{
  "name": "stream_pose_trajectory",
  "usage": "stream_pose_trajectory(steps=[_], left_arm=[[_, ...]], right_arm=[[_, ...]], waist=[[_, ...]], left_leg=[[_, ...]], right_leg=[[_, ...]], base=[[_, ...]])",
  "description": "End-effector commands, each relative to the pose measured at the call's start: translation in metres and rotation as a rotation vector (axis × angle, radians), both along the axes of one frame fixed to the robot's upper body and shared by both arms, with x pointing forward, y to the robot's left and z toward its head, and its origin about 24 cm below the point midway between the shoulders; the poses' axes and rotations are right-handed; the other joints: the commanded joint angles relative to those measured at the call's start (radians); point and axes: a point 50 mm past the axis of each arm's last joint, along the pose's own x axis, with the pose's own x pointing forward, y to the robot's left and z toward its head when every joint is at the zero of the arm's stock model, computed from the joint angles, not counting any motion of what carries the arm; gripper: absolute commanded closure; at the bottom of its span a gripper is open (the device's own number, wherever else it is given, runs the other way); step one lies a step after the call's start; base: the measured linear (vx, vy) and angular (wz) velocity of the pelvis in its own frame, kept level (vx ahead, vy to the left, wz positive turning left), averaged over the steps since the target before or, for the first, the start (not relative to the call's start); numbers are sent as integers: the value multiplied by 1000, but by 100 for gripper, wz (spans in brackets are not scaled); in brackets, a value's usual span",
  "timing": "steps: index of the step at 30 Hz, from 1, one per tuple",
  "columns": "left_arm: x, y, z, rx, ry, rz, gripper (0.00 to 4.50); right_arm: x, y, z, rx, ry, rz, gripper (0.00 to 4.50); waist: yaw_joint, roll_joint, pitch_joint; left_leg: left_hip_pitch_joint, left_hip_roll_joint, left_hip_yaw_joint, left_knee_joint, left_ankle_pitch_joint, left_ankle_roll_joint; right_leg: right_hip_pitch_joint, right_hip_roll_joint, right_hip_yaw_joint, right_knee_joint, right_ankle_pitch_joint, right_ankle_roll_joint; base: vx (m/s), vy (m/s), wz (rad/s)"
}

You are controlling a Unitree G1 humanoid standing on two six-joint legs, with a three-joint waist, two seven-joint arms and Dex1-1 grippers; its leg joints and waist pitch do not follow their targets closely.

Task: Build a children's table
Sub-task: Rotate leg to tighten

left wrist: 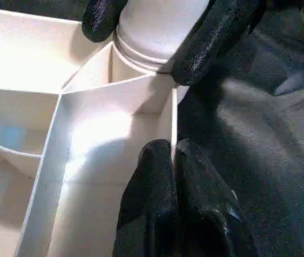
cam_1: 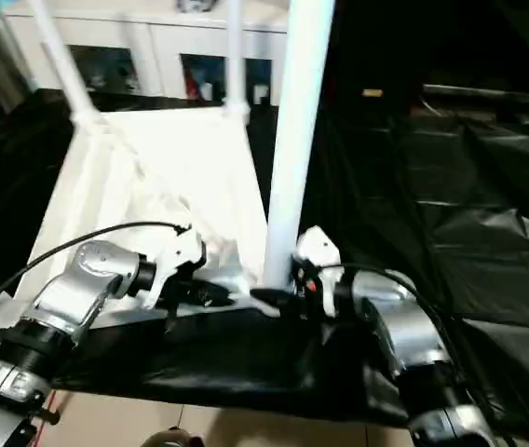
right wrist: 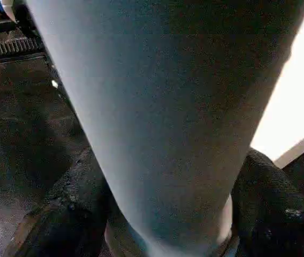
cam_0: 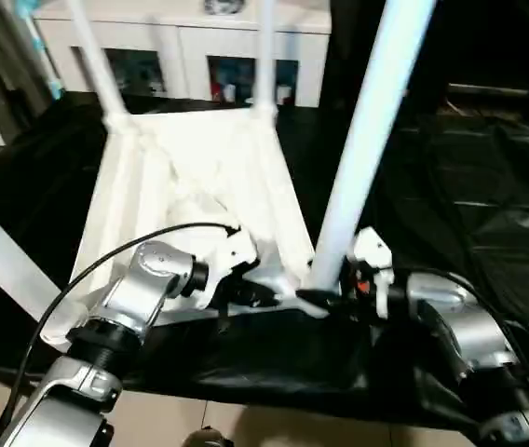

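Surface: black sheet (cam_0: 488,214), wrinkled and glossy, spread over the low work area; pale floor (cam_0: 246,424) at the near edge.
Room: white cabinet (cam_0: 190,47) with glass doors behind the work; dark background to the right.
Table: lies upside down on the black sheet, in the middle of the head views, legs pointing up.
Top (cam_0: 190,186): white plastic, rectangular, underside facing up; thin straight ribs divide it into cells, with a curved rib seen in the left wrist view.
Near right leg (cam_0: 367,130): long white tube, smooth, tapered, standing in the near right corner socket (left wrist: 141,61); a ringed collar shows where it meets the socket.
Far legs: two white tubes, one at the far left corner (cam_0: 97,65), one at the far right corner (cam_0: 264,56), both upright.
Fourth leg (cam_0: 4,261): white tube slanting out at the near left edge of the left eye view.
Left gripper (left wrist: 173,155): black fingers pinched tight on the thin near rim wall (left wrist: 171,115) of the top, just beside the near right socket.
Right gripper (cam_0: 325,300): black textured fingers (left wrist: 216,37) clasped around the base of the near right leg, one on each side, just above the socket.
Arms: silver forearms, left (cam_0: 134,298) and right (cam_0: 469,335), reach in from the near edge; a black cable (cam_0: 106,256) arcs over the left one.
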Motion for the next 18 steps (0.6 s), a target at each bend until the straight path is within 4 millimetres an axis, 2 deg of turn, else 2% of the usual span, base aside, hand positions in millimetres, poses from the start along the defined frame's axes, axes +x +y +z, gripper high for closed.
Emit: stream_pose_trajectory(steps=[1, 4, 6, 7, 9, 10, 11, 12, 13, 15, 17, 18], left_arm=[[-7, -26, 16, -89, -31, -146, 450], [-6, -26, 16, -87, -32, -140, 450], [-3, -26, 15, -74, -50, -109, 450], [0, -27, 14, -67, -64, -75, 450], [6, -28, 13, -58, -88, -16, 450], [14, -30, 11, -47, -122, 76, 450], [16, -31, 11, -44, -129, 95, 450], [19, -33, 11, -44, -138, 131, 450], [22, -36, 12, -44, -148, 170, 450], [30, -43, 13, -38, -174, 264, 450], [35, -51, 14, -50, -183, 344, 450], [35, -51, 14, -50, -183, 344, 450]], right_arm=[[-13, 19, -13, -1, 85, 124, 184], [-13, 19, -13, 2, 89, 126, 185], [-14, 20, -13, 6, 91, 114, 185], [-13, 20, -14, 8, 89, 99, 185], [-10, 22, -17, 3, 84, 38, 185], [-4, 23, -22, -16, 79, -76, 185], [-2, 24, -23, -22, 78, -104, 185], [1, 25, -27, -34, 84, -173, 185], [4, 26, -31, -42, 86, -235, 186], [10, 31, -40, -68, 104, -393, 186], [14, 36, -45, -71, 134, -497, 186], [14, 36, -45, -71, 134, -497, 186]], waist=[[-1, 0, -65], [-1, -2, -66], [1, 4, -67], [0, 2, -67], [-1, 5, -65], [-2, 5, -65], [-3, 6, -58], [-7, 5, -53], [-13, 5, -46], [-24, 3, -44], [-41, 3, -47], [-41, 3, -47]], left_leg=[[12, 96, -35, -70, -166, 59], [9, 93, -34, -67, -153, 63], [9, 93, -35, -66, -144, 65], [10, 94, -34, -66, -145, 65], [12, 95, -35, -67, -158, 61], [13, 95, -35, -68, -169, 56], [21, 93, -34, -72, -218, 39], [24, 90, -37, -76, -270, 16], [29, 89, -41, -81, -324, -4], [36, 89, -50, -87, -386, -28], [37, 88, -53, -90, -396, -40], [37, 88, -53, -90, -396, -40]], right_leg=[[52, -115, 78, -72, -188, -181], [54, -115, 78, -72, -183, -179], [54, -114, 77, -70, -176, -177], [54, -113, 77, -71, -172, -177], [50, -111, 76, -74, -175, -180], [50, -111, 76, -75, -187, -179], [44, -112, 77, -88, -260, -171], [48, -117, 75, -98, -365, -148], [45, -118, 72, -110, -468, -119], [47, -123, 67, -121, -568, -76], [45, -122, 67, -125, -554, -65], [45, -122, 67, -125, -554, -65]], base=[[0, 0, 0], [0, 0, 0], [0, 0, 0], [0, 0, 0], [0, 0, 0], [0, 0, 0], [0, 0, 0], [0, 0, 0], [0, 0, 0], [0, 0, 0], [0, 0, 0], [0, 0, 0]])
